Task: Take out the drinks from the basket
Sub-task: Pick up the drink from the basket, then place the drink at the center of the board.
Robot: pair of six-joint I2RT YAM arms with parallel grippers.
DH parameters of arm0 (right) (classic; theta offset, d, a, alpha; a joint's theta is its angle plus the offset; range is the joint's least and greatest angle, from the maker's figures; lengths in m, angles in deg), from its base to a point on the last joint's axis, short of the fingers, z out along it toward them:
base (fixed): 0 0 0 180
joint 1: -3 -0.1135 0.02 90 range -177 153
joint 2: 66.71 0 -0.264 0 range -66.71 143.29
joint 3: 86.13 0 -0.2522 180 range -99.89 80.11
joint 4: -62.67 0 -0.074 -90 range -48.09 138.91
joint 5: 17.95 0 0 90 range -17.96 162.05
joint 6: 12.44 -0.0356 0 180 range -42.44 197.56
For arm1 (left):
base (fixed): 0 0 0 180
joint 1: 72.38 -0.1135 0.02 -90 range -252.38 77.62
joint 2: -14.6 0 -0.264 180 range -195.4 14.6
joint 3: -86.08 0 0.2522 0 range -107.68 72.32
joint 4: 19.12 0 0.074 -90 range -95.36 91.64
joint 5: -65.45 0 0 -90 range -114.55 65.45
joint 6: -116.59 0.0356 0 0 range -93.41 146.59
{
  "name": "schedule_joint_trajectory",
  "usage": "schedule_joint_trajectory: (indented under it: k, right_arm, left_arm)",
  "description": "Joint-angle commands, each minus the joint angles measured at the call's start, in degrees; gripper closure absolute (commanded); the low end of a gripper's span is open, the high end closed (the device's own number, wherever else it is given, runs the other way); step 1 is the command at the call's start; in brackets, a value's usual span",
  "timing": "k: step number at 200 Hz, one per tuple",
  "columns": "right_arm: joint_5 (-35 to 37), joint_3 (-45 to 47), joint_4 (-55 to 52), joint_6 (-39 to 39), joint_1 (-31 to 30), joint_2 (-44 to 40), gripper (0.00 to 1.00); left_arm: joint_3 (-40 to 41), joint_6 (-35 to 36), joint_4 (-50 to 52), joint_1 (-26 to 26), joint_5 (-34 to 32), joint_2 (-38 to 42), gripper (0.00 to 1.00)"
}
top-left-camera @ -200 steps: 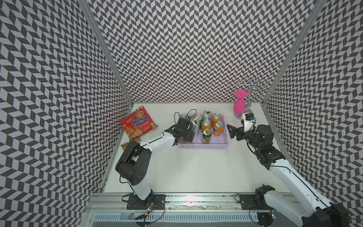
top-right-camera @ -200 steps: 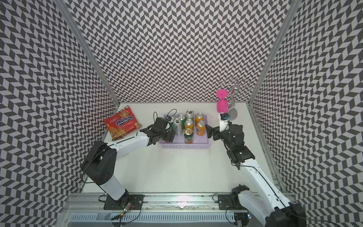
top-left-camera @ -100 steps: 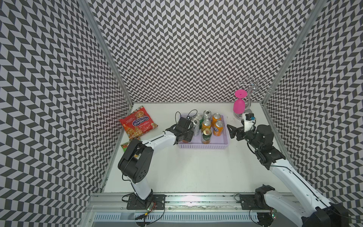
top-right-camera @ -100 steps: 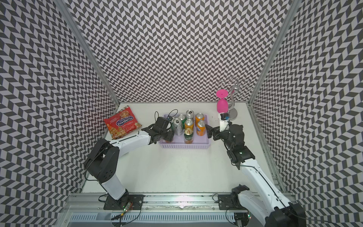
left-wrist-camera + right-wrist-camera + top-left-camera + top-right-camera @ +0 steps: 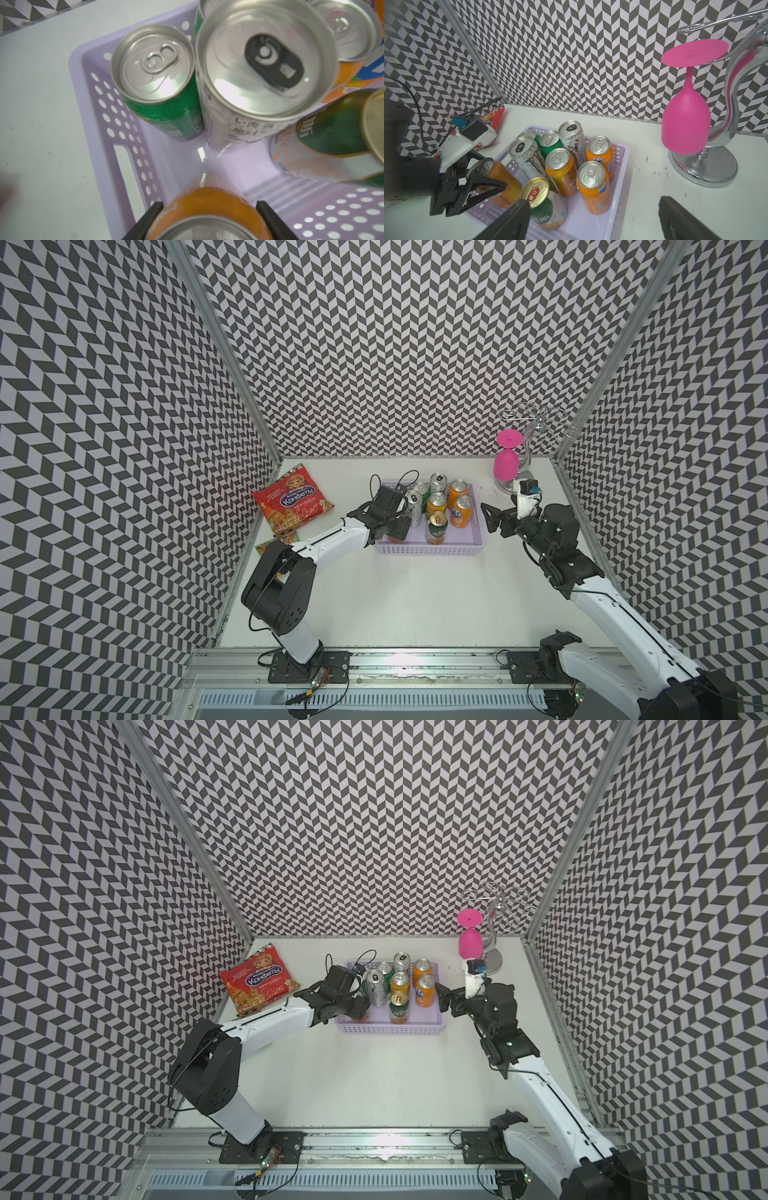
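At the lavender basket's [image 5: 430,549] left near corner, the left gripper [image 5: 207,224] clamps a tilted orange can [image 5: 506,187]. Eight more drinks [image 5: 436,504] crowd the middle and right. Just beyond the right rim, the right gripper [image 5: 593,220] hangs wide open above bare desk [image 5: 415,605].

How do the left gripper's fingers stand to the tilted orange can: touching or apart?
Touching. The left wrist view shows both fingers of the left gripper pressing the orange can, one each side, no gap.
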Motion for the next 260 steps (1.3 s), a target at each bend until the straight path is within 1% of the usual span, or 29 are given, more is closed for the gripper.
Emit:
schedule_joint_trajectory:
  k: [1,67,109,199,235,260]
  right_arm:
    - [0.5,0.5,3.3,-0.7,0.5,-0.9,0.0]
    - [0.7,0.4,3.4,-0.8,0.7,-0.9,0.0]
    - [0.8,0.4,3.1,-0.8,0.7,-0.9,0.0]
    - [0.9,0.2,2.9,-0.7,0.7,-0.8,0.0]
    - [1.0,-0.2,2.3,-0.6,0.7,-0.3,0.0]
    - [1.9,-0.3,2.2,-0.3,0.7,-0.3,0.0]
  left_arm:
    - [-4.0,-0.2,-1.7,0.2,-0.3,4.4,0.47]
    - [-4.1,-0.3,1.5,0.2,0.4,14.3,0.49]
    - [-1.8,-1.4,4.1,0.2,0.4,22.1,0.52]
    - [9.4,-6.9,8.1,0.3,-0.4,39.4,0.57]
    - [15.7,-9.2,8.3,0.3,-0.8,44.3,0.6]
    - [19.5,-10.8,6.8,0.3,-0.3,46.2,0.6]
